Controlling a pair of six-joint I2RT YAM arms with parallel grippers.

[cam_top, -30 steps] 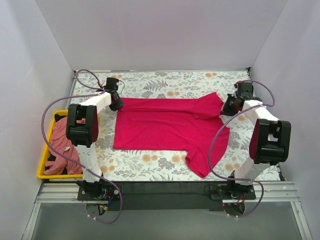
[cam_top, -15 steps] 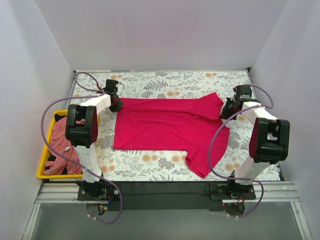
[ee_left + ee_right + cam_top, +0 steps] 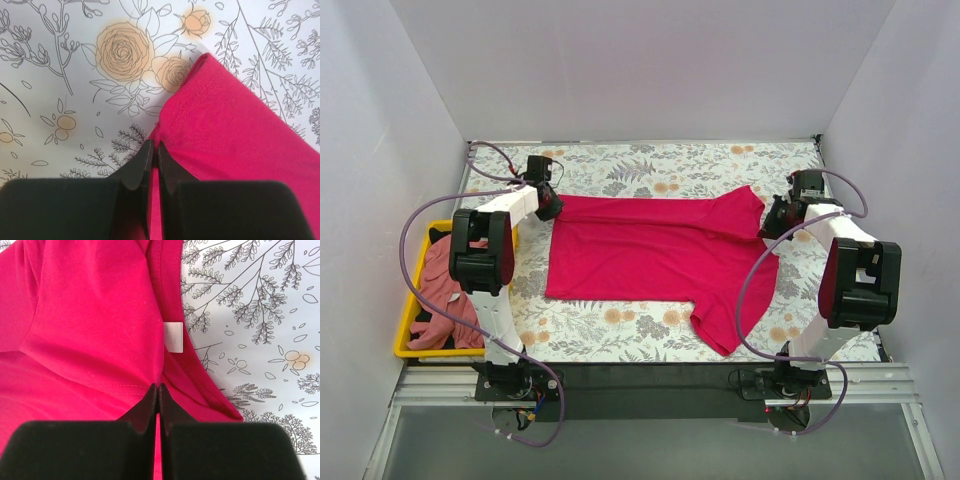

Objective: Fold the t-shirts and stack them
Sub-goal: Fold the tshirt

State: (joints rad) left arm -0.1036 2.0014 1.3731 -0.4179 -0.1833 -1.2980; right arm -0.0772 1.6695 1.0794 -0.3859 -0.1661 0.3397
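The magenta-red t-shirt (image 3: 650, 250) lies spread across the floral tabletop, one sleeve hanging toward the front right. My left gripper (image 3: 549, 205) is shut on its far left hem corner (image 3: 200, 115), with cloth pinched between the fingers. My right gripper (image 3: 777, 215) is shut on the shirt near its collar at the far right, beside a small white tag (image 3: 173, 337). The dusty salmon-pink t-shirt (image 3: 445, 290) lies crumpled in the yellow bin (image 3: 404, 340) at the left.
The floral table cover (image 3: 660, 165) runs to white walls at the back and both sides. The yellow bin sits at the table's left edge beside the left arm. Purple cables loop round both arms.
Both grippers have stayed almost where they were. The shirt lies as before.
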